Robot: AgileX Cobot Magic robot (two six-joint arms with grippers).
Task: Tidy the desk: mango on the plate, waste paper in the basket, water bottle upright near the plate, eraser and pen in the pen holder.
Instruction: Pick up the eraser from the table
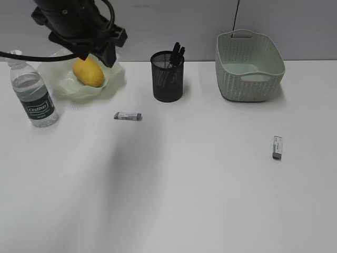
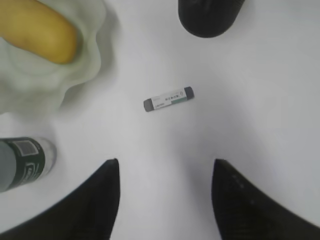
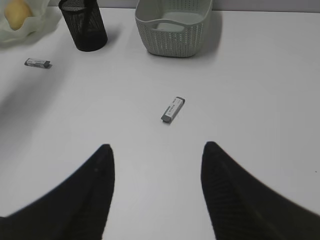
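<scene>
The mango lies in the wavy green plate at the back left of the desk. The water bottle stands upright to the plate's left. The pen holder holds dark pens. One eraser lies in front of the plate and shows in the left wrist view. A second eraser lies at the right and shows in the right wrist view. My left gripper is open and empty, high above the first eraser. My right gripper is open and empty, short of the second eraser. No waste paper is in view.
The basket stands at the back right, beside the pen holder. My left arm hangs over the plate at the top left. A grey wall runs behind the desk.
</scene>
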